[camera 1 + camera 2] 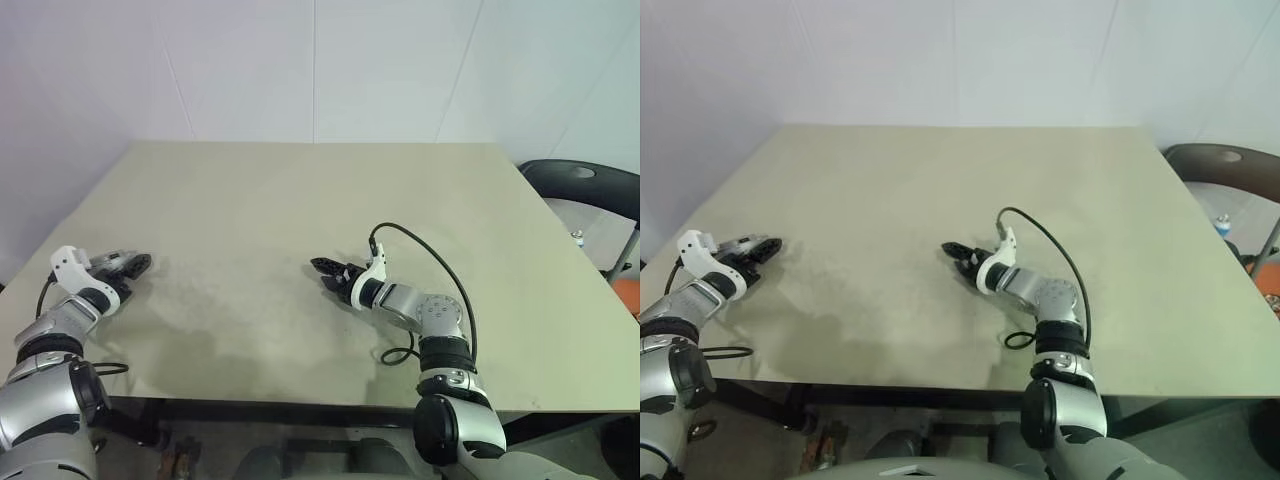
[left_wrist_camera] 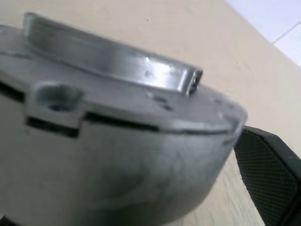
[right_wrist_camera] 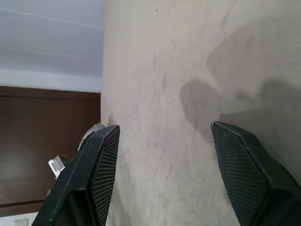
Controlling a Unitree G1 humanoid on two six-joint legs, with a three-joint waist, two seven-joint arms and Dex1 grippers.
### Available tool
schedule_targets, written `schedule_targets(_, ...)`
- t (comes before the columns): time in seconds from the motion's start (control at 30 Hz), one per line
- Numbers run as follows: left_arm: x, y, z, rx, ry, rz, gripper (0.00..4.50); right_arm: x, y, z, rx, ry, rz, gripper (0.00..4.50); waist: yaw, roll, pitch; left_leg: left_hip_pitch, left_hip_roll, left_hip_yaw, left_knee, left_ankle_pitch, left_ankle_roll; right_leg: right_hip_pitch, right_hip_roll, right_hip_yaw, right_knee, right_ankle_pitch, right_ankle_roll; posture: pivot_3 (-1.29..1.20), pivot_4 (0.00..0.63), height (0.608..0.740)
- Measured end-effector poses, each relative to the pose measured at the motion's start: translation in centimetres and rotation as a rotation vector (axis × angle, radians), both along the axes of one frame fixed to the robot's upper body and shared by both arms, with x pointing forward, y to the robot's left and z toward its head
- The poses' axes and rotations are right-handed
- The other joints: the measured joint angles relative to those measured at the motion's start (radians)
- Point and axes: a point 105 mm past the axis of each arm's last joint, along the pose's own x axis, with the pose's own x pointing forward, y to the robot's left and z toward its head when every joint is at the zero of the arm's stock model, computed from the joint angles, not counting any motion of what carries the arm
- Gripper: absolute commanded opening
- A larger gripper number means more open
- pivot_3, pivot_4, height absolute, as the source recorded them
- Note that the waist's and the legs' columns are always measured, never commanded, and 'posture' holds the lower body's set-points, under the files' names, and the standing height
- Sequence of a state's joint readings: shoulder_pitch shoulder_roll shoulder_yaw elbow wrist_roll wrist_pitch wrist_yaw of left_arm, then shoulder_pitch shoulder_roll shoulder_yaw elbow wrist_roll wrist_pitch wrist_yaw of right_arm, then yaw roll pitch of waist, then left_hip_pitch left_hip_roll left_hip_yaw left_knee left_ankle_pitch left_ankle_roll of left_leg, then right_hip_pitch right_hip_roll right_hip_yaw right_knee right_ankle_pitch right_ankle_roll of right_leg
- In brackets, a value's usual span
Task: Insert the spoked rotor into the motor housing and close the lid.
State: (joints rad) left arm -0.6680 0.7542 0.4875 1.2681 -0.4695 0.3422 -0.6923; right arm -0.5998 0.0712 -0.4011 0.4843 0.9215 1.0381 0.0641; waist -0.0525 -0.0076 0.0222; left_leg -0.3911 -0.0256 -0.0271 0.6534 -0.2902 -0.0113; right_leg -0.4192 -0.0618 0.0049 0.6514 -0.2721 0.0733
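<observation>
A pale beige table (image 1: 300,230) fills the head camera views, set against a plain white wall, with a dark chair (image 1: 590,195) past its far right corner. The left gripper (image 1: 135,264) reaches over the table's left edge, near the front. A round silver-grey metal part, the closed motor housing (image 2: 117,155) with its lid (image 2: 113,59) on top, sits right between its fingers. 1 black finger pad (image 2: 268,174) stands beside the housing's wall with a small gap showing, so the fingers appear spread and not pressing on it. The right gripper (image 1: 325,271) hovers over the middle of the table, pointing left, its 2 black fingers (image 3: 101,174) spread apart with only bare tabletop between them.
</observation>
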Motion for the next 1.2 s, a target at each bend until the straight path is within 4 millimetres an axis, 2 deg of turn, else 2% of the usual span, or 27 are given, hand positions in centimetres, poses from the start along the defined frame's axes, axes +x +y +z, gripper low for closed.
schedule_targets(0.1,-1.6,1.7,0.6,-0.003,0.009,-0.007,4.36,-0.2,0.5,0.0,0.007,-0.005,0.015,3.24,-0.015,-0.002,-0.001,0.0,0.0,0.0,-0.004,0.0,-0.001,-0.002,0.0,0.0,0.0,0.0,0.0,0.0,0.0,0.74)
schedule_targets(0.27,-4.1,5.3,4.5,0.043,-0.04,-0.001,4.36,-0.3,0.7,-0.2,-0.011,-0.016,0.031,3.24,-0.02,-0.005,-0.003,-0.001,0.0,0.0,-0.006,0.0,-0.001,-0.004,0.0,0.001,-0.001,0.0,0.0,0.0,0.0,0.74)
schedule_targets(0.37,-5.9,6.7,5.7,0.077,-0.038,-0.015,4.36,-0.3,0.8,-0.4,-0.016,-0.016,0.027,3.24,-0.02,-0.004,-0.003,0.0,0.0,0.001,-0.006,0.0,-0.001,-0.003,0.0,0.002,-0.001,0.0,0.0,0.0,0.0,0.74)
schedule_targets(0.43,-7.2,7.2,5.7,0.086,-0.014,-0.041,4.36,-0.2,0.8,-0.5,-0.019,-0.016,0.025,3.24,-0.019,-0.003,-0.002,0.001,0.0,0.001,-0.006,0.001,-0.002,-0.003,0.0,0.002,-0.001,0.0,0.0,0.0,0.0,0.74)
schedule_targets(0.57,-8.4,7.5,6.4,0.117,-0.003,-0.091,4.36,-0.1,0.7,-0.8,-0.03,-0.014,0.017,3.24,-0.018,-0.009,-0.006,0.001,0.001,0.001,-0.005,0.002,-0.003,-0.001,0.0,0.002,-0.001,0.0,-0.001,0.0,0.0,0.74)
schedule_targets(0.7,-7.8,7.7,10.2,0.216,-0.075,-0.137,4.36,-0.1,0.6,-0.7,-0.03,-0.028,0.026,3.24,-0.015,-0.01,-0.007,0.002,0.0,0.001,-0.005,0.002,-0.003,0.0,-0.001,0.002,-0.001,0.0,-0.001,0.0,0.0,0.74)
schedule_targets(0.77,-6.8,6.8,12.4,0.262,-0.136,-0.19,4.36,-0.4,0.6,-0.4,-0.04,-0.048,0.066,3.24,-0.014,-0.009,-0.006,0.001,0.0,0.001,-0.005,0.002,-0.003,-0.001,-0.001,0.002,-0.001,0.0,-0.001,0.0,0.0,0.74)
schedule_targets(0.83,-5.6,5.1,14.4,0.311,-0.187,-0.276,4.36,-1.0,0.6,0.2,-0.056,-0.092,0.135,3.24,-0.016,-0.008,-0.006,-0.001,0.0,0.001,-0.005,0.002,-0.003,-0.003,-0.001,0.002,-0.001,0.0,-0.001,0.0,0.0,0.74)
schedule_targets(0.93,-3.3,0.7,15.8,0.342,-0.246,-0.459,4.36,-1.1,-0.2,2.4,-0.079,-0.208,0.221,3.24,-0.015,-0.007,-0.005,-0.001,0.0,0.001,-0.006,0.001,-0.002,-0.003,-0.001,0.003,-0.001,0.0,-0.001,0.0,0.0,0.74)
schedule_targets(1.07,-1.3,-5.1,14.4,0.33,-0.244,-0.683,4.36,-0.6,-1.5,6.2,-0.14,-0.386,0.319,3.24,-0.018,-0.007,-0.005,-0.001,0.0,0.002,-0.006,0.001,-0.002,-0.004,0.0,0.003,-0.001,0.0,0.0,0.0,0.0,0.74)
schedule_targets(1.2,-0.3,-10.9,11.5,0.3,-0.211,-0.908,4.36,-1.1,-1.7,9.1,-0.224,-0.564,0.461,3.24,-0.018,-0.005,-0.004,-0.001,0.0,0.002,-0.005,0.002,-0.002,-0.005,0.001,0.004,0.0,0.0,0.0,0.0,0.0,0.74)
